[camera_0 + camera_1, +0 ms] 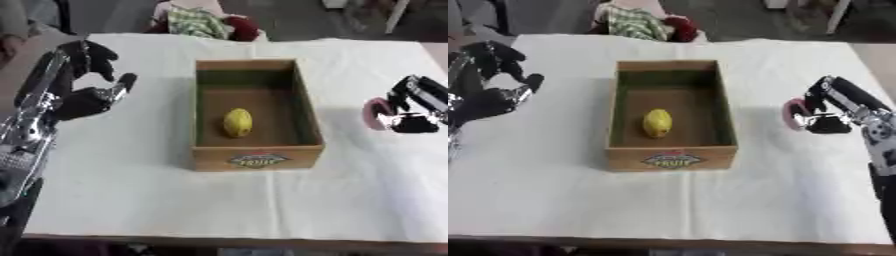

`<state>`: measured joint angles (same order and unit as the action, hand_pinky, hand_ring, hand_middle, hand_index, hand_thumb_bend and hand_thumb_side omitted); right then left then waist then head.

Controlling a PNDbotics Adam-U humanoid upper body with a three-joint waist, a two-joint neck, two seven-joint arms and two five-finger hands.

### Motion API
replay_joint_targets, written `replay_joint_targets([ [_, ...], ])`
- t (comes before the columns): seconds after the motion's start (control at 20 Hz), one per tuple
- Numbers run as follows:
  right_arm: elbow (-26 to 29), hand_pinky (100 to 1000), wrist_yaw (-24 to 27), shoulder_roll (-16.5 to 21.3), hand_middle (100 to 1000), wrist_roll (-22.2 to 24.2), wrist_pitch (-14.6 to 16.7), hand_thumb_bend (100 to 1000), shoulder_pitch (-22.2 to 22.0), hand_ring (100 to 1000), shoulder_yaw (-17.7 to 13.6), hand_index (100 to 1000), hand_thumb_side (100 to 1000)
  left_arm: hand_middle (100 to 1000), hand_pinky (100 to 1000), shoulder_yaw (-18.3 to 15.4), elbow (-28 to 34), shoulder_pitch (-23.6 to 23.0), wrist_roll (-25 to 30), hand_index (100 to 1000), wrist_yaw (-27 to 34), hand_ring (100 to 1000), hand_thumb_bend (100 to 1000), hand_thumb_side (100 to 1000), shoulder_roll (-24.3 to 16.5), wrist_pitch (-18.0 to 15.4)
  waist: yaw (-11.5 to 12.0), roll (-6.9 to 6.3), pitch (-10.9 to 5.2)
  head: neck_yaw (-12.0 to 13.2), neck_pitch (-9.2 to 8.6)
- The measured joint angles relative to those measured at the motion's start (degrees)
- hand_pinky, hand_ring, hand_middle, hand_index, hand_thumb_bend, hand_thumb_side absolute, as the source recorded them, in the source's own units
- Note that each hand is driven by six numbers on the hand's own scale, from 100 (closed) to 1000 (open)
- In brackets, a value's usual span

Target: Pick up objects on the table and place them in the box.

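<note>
**Pink piece pinched, box waiting at centre**

My right-hand fingers (820,102) are curling around a small pink object (795,114), thumb and fingers pinching it from opposite sides at the right middle of the frame. I am holding it just above the white cloth, well apart from the box. It is looking like a round, ball-like thing; what it is made of I cannot tell. I am judging it light and fairly stiff, since it is keeping its shape in the pinch. Its smooth rounded surface could be slippery, so holding around its round sides seems the safer grip, rather than near one end.

The cardboard box (305,107) is sitting open at the centre of the frame, a printed label on its near wall. A yellow lemon-shaped fruit (237,122) is lying on its floor, leaving room on either side for the pink piece.

My right hand (833,117) is reaching in from the right edge. My left hand (87,95) is hanging idle at the upper left, fingers relaxed and spread, gripping nothing. The white-covered table (131,190) is stretching out beneath it all.
</note>
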<state>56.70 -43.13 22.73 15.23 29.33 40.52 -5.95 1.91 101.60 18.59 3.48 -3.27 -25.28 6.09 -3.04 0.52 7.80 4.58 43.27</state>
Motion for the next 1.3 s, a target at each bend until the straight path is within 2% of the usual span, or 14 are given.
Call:
replay_joint_targets([
  [0.2,1.77,542,1.72,-0.77,172,-3.63,0.43,100,2.42,513,1.05,199,185,437,703,-0.06,0.0,-0.43,-0.05,612,0.28,477,421,100,0.01,0.05,0.31,0.07,-0.28,-0.16,0.0],
  [0.35,2.6,546,2.84,-2.02,174,-4.37,0.89,100,5.65,515,2.4,201,174,437,704,-0.15,0.01,-0.48,-0.09,612,0.46,477,421,100,0.03,0.09,0.8,0.07,-0.49,-0.31,0.0],
  [0.6,2.67,550,3.24,-5.08,179,-3.28,2.22,100,10.14,517,4.78,206,183,437,704,-0.16,0.03,-0.5,-0.09,612,0.7,477,419,100,0.12,0.1,2.03,0.04,-0.54,-0.76,0.0],
  [0.8,0.33,558,2.11,-8.13,187,-1.28,4.17,100,11.98,525,7.03,217,208,437,704,-0.17,0.05,-0.51,-0.08,613,0.77,477,417,100,0.24,0.11,2.78,-0.02,-0.54,-1.18,0.0],
  [0.85,-0.6,559,1.45,-8.9,189,-0.57,4.92,100,12.15,526,7.74,219,165,437,704,-0.17,0.06,-0.51,-0.08,613,0.77,477,417,100,0.4,0.12,2.85,-0.04,-0.52,-1.21,0.0],
  [0.9,-1.57,559,0.85,-9.58,189,0.08,5.64,100,12.23,526,8.34,220,213,437,705,-0.17,0.06,-0.51,-0.07,613,0.78,477,416,100,0.57,0.13,2.93,-0.05,-0.48,-1.22,0.0],
  [1.0,-3.43,561,-0.65,-10.8,199,1.26,6.96,100,12.25,530,9.34,233,222,437,705,-0.17,0.07,-0.51,-0.01,613,0.78,477,414,100,0.62,0.19,3.05,-0.06,-0.35,-1.24,-0.01],
  [1.2,-5.89,565,-2.93,-12.44,258,2.51,8.61,100,12.2,546,10.28,311,243,437,705,-0.17,0.07,-0.51,0.07,613,0.78,477,412,100,0.64,0.27,3.07,-0.07,-0.16,-1.26,-0.02],
  [1.3,-6.26,578,-4.15,-12.58,361,2.67,8.75,100,12.09,569,10.56,406,254,437,705,-0.17,0.07,-0.52,0.12,613,0.78,477,411,100,0.65,0.32,3.0,-0.07,-0.09,-1.26,-0.03],
])
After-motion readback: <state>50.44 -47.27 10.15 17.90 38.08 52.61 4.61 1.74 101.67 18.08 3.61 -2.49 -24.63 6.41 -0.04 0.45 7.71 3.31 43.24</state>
